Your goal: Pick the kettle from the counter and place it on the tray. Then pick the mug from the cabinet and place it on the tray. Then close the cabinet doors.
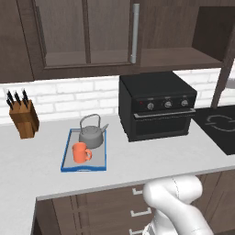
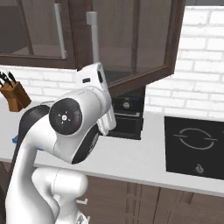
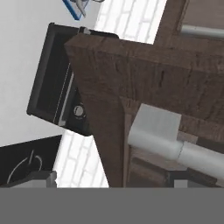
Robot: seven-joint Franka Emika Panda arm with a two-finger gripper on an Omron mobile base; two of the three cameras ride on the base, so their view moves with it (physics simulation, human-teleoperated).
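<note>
On the counter (image 1: 36, 170), the tray (image 1: 67, 148) is already carrying the kettle (image 1: 91, 134) at its far end and the mug (image 1: 81, 153) just in front of it, so we are judging that only the cabinet doors are left. We are working up at the cabinet (image 1: 174, 57) above the black oven (image 1: 156, 110): one door (image 2: 144, 39) is standing swung out over the oven, and we are looking along the hand at its bottom corner and at the lower end of its silver bar handle (image 3: 175, 146), which is sitting very close ahead. We cannot tell how wide the hand is set, since its fingertips are barely showing at the bottom of the hand view. A door like this is likely stiff and light on its hinges, and the metal bar probably slippery, so we are favouring a flat push on the wood panel near the handle edge, far from the hinges, rather than a pinch on the bar.
</note>
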